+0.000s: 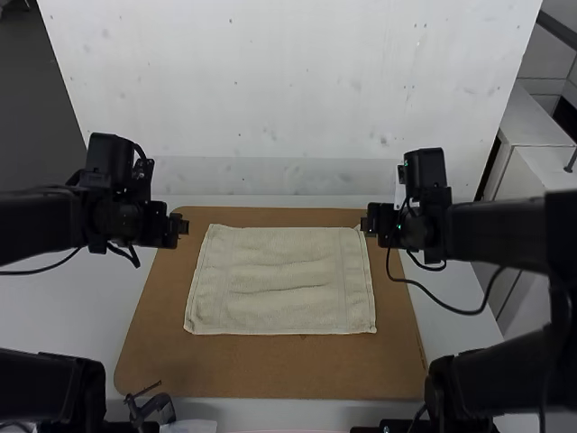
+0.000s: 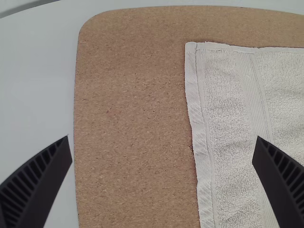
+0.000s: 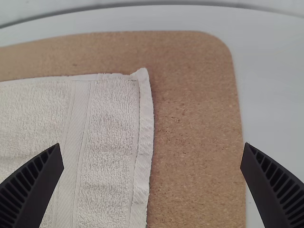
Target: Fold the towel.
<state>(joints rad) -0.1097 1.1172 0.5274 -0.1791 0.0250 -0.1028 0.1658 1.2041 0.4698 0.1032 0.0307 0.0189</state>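
The cream towel (image 1: 288, 280) lies spread out on the brown board, with a few shallow wrinkles across its middle. My left gripper (image 1: 185, 225) is above the board, just beyond the towel's far left corner. Over the far right corner of the towel is my right gripper (image 1: 365, 224). In the left wrist view the left gripper (image 2: 161, 154) is wide open above the board and the left edge of the towel (image 2: 232, 123). The right wrist view has the right gripper (image 3: 152, 156) wide open too, above the towel's right edge (image 3: 145, 128), holding nothing.
The brown board (image 1: 270, 370) rests on a white table (image 1: 54, 316). A white panel (image 1: 288, 90) stands behind the table. A dark clamp-like object (image 1: 153, 408) is at the near edge, left of centre. Cables hang from both arms.
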